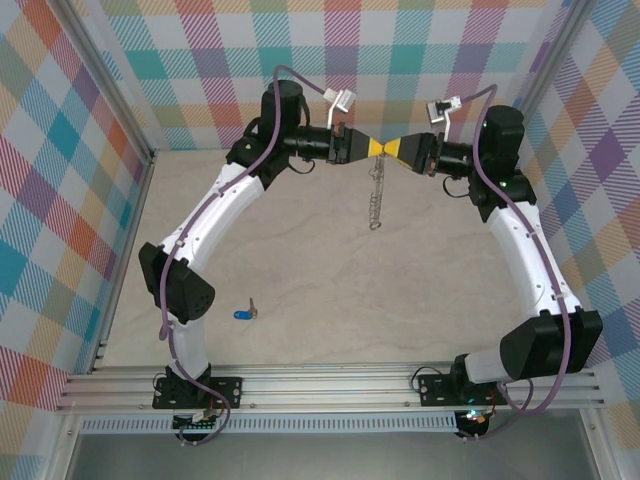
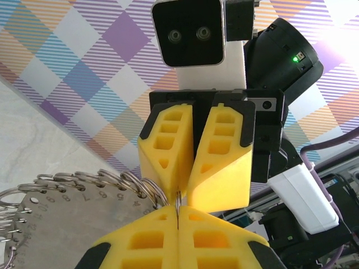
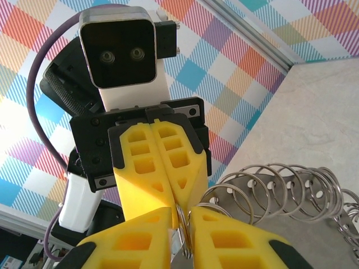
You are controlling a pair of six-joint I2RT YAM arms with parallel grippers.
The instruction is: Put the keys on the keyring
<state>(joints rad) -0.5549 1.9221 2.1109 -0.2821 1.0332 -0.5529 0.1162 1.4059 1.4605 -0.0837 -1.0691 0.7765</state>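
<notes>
The keyring [image 1: 376, 195] is a row of grey split rings on a perforated metal strip, hanging between both grippers at the back middle. My left gripper [image 1: 380, 148] is shut on its top ring, which sits in the seam between the pads in the left wrist view [image 2: 178, 216]. My right gripper [image 1: 392, 148] meets it tip to tip, and its jaws are still closing around the same ring [image 3: 182, 224] with a narrow gap. The rings [image 3: 269, 179] trail off toward the front. The key [image 1: 243, 314], tiny with a blue head, lies on the table near the left arm's base.
The tabletop [image 1: 330, 290] is pale and marbled, walled by checked panels [image 1: 60, 200] left, right and back. An aluminium rail [image 1: 320, 385] carrying both arm bases runs along the near edge.
</notes>
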